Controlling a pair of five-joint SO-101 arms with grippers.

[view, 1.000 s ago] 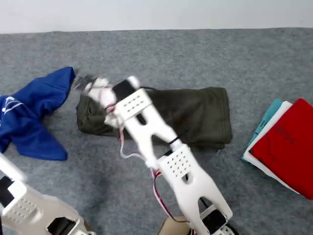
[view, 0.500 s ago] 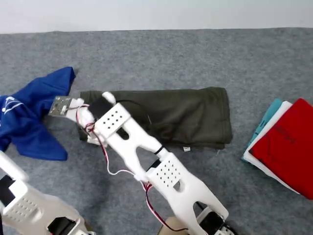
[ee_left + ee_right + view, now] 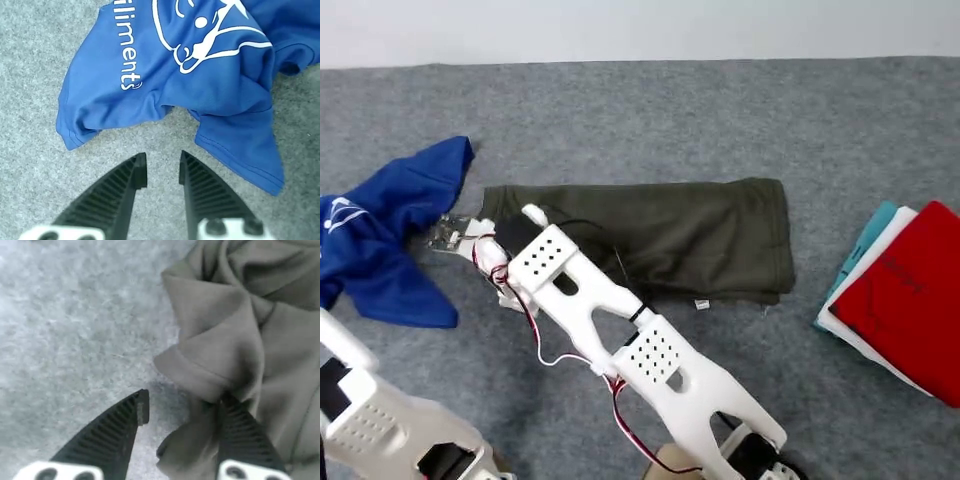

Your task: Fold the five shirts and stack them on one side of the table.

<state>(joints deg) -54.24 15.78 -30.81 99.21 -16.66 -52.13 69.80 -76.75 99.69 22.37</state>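
Note:
An olive green shirt (image 3: pixel 670 235) lies folded lengthwise across the middle of the table. My right gripper (image 3: pixel 450 236) is at its left end, low over the carpet. In the right wrist view that gripper (image 3: pixel 185 412) is open, one fingertip (image 3: pixel 137 410) on bare carpet and the other against a bunched fold of the olive shirt (image 3: pixel 240 340). A crumpled blue shirt (image 3: pixel 380 235) with white print lies at the far left. My left gripper (image 3: pixel 162 170) hovers just off the hem of the blue shirt (image 3: pixel 175 70), slightly open and holding nothing.
A stack of folded shirts, red (image 3: pixel 910 295) on top of white and teal, sits at the right edge. The left arm's body (image 3: pixel 370 425) fills the near left corner. Grey carpet (image 3: pixel 720 110) covers the table.
My right arm swung left and toward the near side, from above the olive shirt's left end to the carpet beside it. That end of the shirt now lies flatter. The left arm kept still.

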